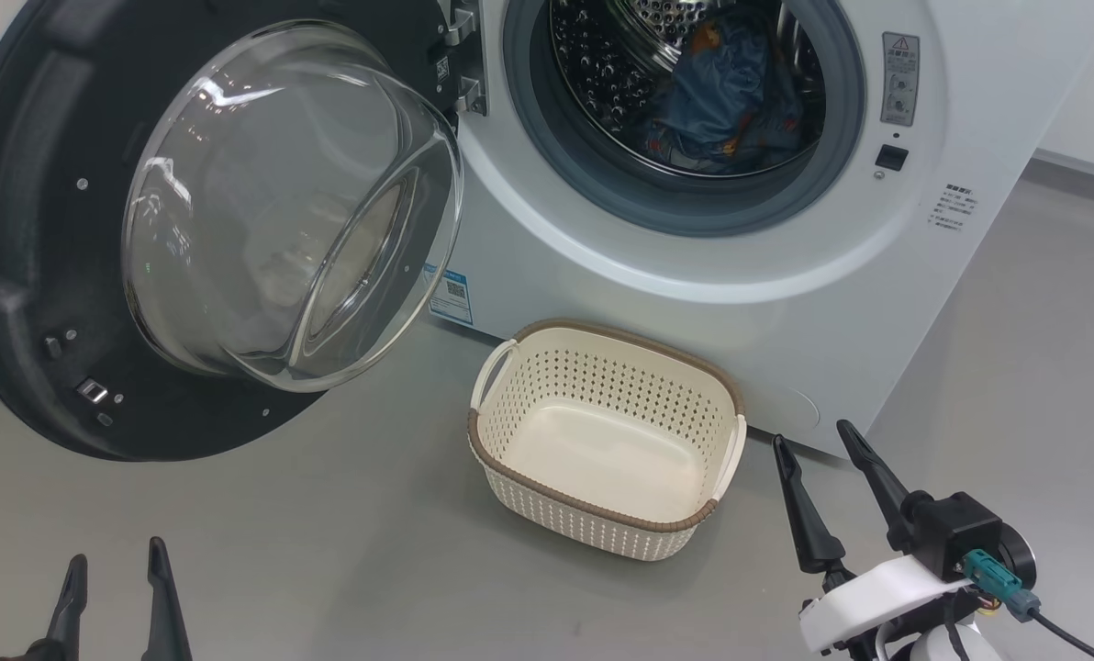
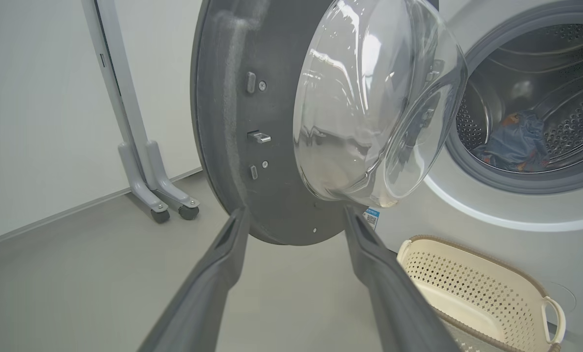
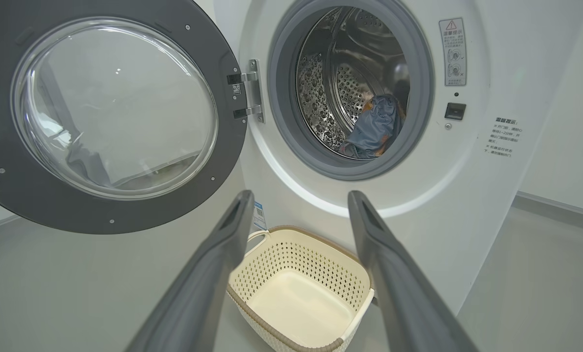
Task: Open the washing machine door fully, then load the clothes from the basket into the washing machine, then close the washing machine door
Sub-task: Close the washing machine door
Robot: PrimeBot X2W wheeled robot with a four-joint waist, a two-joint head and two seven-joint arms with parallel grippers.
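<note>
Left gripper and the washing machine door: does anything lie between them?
No. In the head view, the stretch between the left gripper and the washing machine door is bare grey floor; the basket stands further right.

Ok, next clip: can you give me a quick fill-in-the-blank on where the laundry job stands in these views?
1. The basket in front of the washing machine is ____.
2. The clothes lie inside the machine's ____.
3. The washing machine door stands ____.
4. The left hand and the right hand are both open and hold ____.

Missing words: empty; drum; open; nothing.
</note>
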